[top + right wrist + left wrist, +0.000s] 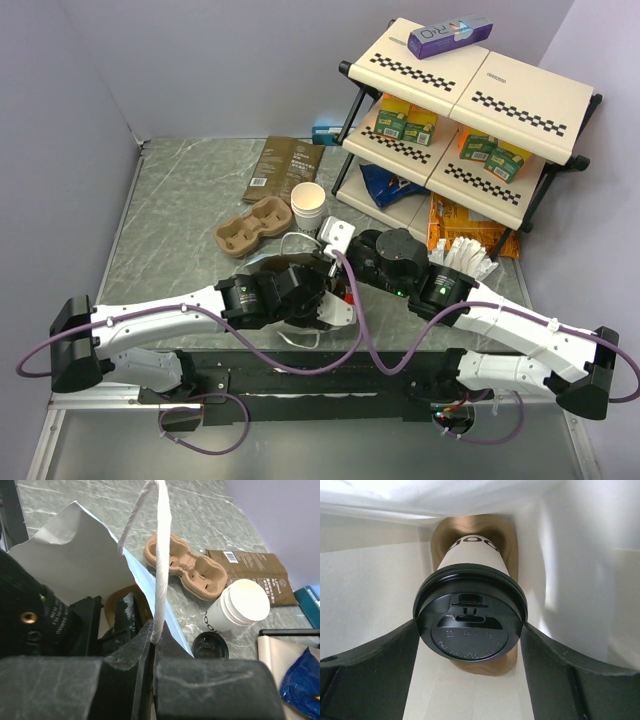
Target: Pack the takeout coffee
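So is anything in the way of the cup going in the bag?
No, nothing I can see. The left gripper holds the cup already inside the bag, its bottom in a brown carrier. The right gripper pinches the bag's handle.

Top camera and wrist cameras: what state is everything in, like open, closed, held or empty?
lidded cup: lid on, inside the bag, held by left gripper.
paper bag: open, handle pinched by right gripper.
spare cups: stacked, no lid, upright.
loose lid: lying on table.
cup carrier: empty.
coffee pouch: lying flat.
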